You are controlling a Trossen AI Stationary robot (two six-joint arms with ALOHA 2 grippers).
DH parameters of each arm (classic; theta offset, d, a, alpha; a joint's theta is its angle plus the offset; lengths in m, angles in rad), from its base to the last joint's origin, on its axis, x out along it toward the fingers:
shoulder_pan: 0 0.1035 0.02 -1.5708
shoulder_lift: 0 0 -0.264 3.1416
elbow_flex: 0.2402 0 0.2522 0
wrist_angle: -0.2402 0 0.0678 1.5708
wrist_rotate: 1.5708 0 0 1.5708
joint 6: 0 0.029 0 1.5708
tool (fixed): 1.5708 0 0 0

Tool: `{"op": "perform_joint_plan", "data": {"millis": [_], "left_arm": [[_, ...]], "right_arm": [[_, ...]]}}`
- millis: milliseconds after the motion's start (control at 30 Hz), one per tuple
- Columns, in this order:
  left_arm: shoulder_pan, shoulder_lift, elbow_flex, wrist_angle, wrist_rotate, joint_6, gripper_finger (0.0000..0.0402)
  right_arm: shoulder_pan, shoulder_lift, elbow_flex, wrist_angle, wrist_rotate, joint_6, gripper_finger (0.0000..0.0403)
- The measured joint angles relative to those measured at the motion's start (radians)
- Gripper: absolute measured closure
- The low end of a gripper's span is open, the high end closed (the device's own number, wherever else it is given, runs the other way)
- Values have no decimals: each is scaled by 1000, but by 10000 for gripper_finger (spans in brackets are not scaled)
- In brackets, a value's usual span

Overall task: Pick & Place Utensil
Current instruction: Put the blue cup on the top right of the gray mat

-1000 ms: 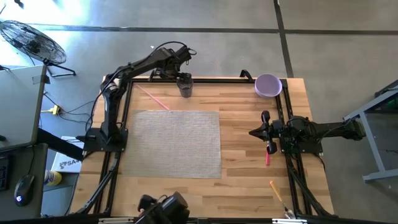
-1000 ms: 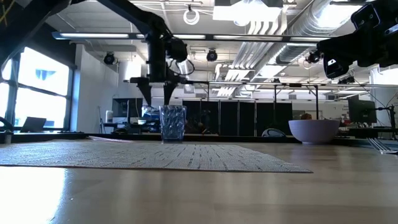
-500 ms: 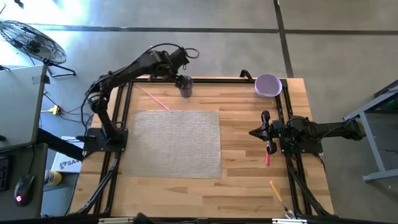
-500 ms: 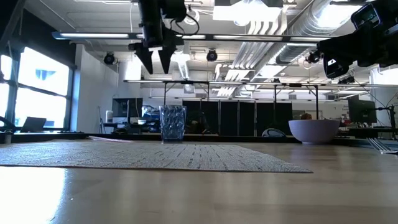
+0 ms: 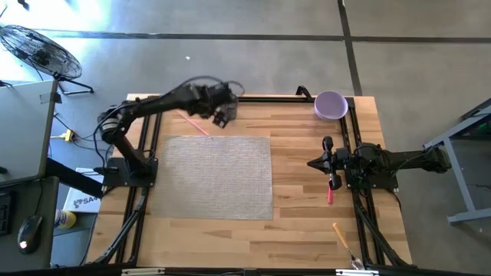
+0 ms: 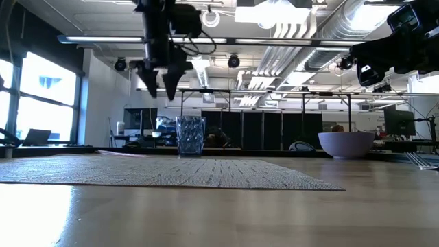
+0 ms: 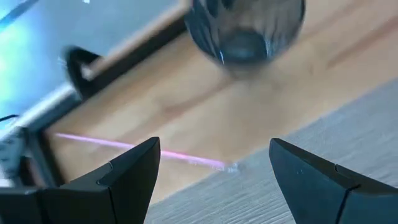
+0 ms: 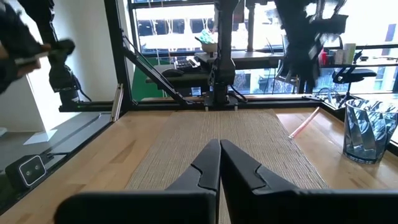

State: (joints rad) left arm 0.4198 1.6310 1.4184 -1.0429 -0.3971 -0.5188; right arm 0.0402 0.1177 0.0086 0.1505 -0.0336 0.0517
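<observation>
A thin pink utensil (image 5: 189, 121) lies flat on the wood between the table's far edge and the woven placemat (image 5: 219, 178); the left wrist view shows the utensil (image 7: 124, 145) too. A clear glass cup (image 6: 191, 136) stands upright at the far edge, also seen from the wrist (image 7: 247, 28). My left gripper (image 5: 219, 115) hangs open in the air, above the cup and a little to its left (image 6: 165, 81), its fingers (image 7: 134, 168) pointing down at the utensil's end and the mat's far edge. My right gripper (image 5: 313, 163) rests shut at the table's right side (image 8: 219, 163).
A purple bowl (image 5: 331, 105) sits at the far right corner. A red-handled utensil (image 5: 331, 189) lies by the right arm's base and an orange one (image 5: 341, 233) near the near right corner. A black frame rail borders the table's edges.
My left gripper rose from just over the cup's rim, then swung toward the table's near-left and dropped slightly. It now hangs over the wood between the cup and the placemat, open throughout. The cup stayed in place.
</observation>
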Motion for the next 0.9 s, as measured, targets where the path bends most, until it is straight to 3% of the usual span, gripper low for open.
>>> {"op": "perform_joint_plan", "data": {"millis": [233,433,900], "left_arm": [[-50,-120,-394,472,2,39,105],[-54,-137,-595,858,51,69,105],[-53,-129,-713,1046,-120,96,105]], "right_arm": [[0,0,0,-1,0,0,399],[0,0,0,-1,0,0,401],[0,0,0,-5,0,0,401]]}}
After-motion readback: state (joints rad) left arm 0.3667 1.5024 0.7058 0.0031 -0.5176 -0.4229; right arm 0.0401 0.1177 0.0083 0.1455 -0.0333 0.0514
